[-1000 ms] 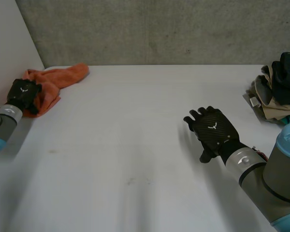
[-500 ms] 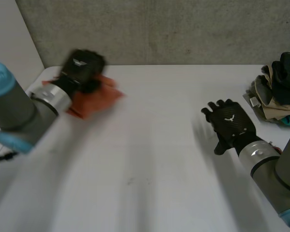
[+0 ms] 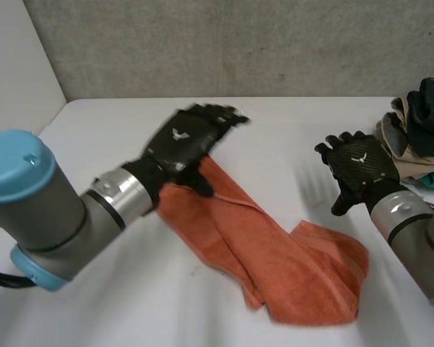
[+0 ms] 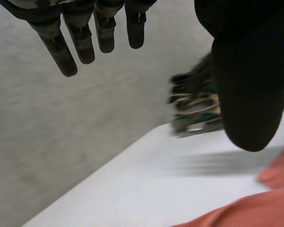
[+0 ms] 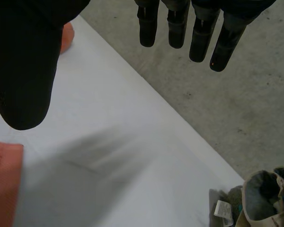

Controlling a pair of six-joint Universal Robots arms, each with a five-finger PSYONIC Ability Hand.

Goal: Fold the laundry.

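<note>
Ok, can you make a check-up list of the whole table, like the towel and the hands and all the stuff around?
Surface: white table, flat, with laundry on it.
Job's things: orange towel lying rumpled and unfolded in the middle; pile of clothes at the table's right edge.
Clutter: nothing seen.
Hands: left hand open, fingers straight, over one end of the towel; right hand open, holding nothing, between the towel and the pile.
Cables: nothing seen on the table.
Surroundings: grey concrete wall behind the table; white panel at its left side.
</note>
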